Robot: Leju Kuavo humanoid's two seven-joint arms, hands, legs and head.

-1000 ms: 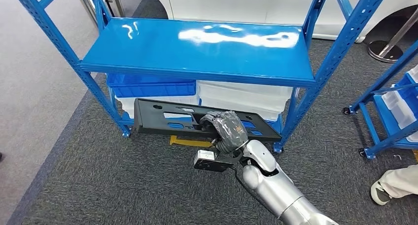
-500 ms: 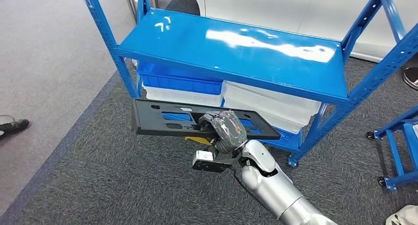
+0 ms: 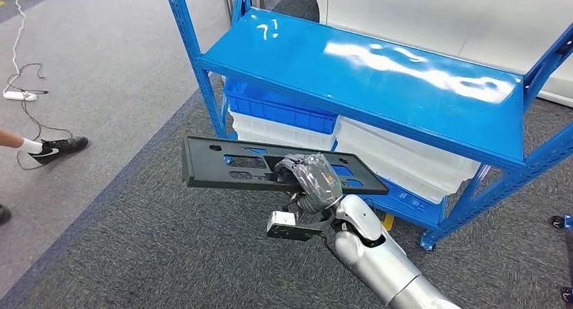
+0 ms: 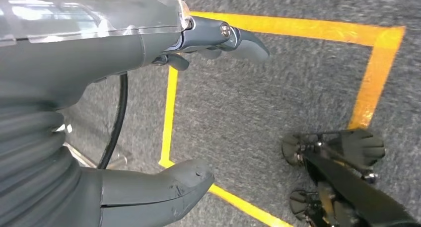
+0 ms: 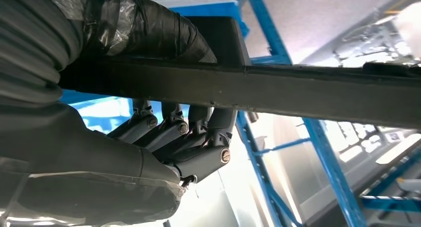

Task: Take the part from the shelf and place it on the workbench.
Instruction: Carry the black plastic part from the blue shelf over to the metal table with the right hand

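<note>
In the head view, the right hand (image 3: 311, 180) grips the long black part (image 3: 270, 165) near its middle and holds it level in the air, in front of the blue shelf (image 3: 378, 72) and clear of it. The pick-up therefore looks done; carrying the part to the workbench and setting it down remain, and no workbench is visible here. Blue and white bins (image 3: 284, 116) sit under the shelf board, a blue upright (image 3: 196, 59) stands just beyond the part's far end, and a person's shoe (image 3: 57, 147) and a cable (image 3: 27, 72) lie on the floor to the left, close together.

In the left wrist view, the left hand (image 4: 164, 113) hangs over grey carpet with yellow tape lines (image 4: 367, 78), thumb and fingers apart, holding nothing.

In the right wrist view, the fingers (image 5: 174, 132) curl around the part's dark bar (image 5: 298, 90), with the thumb on the opposite face.
</note>
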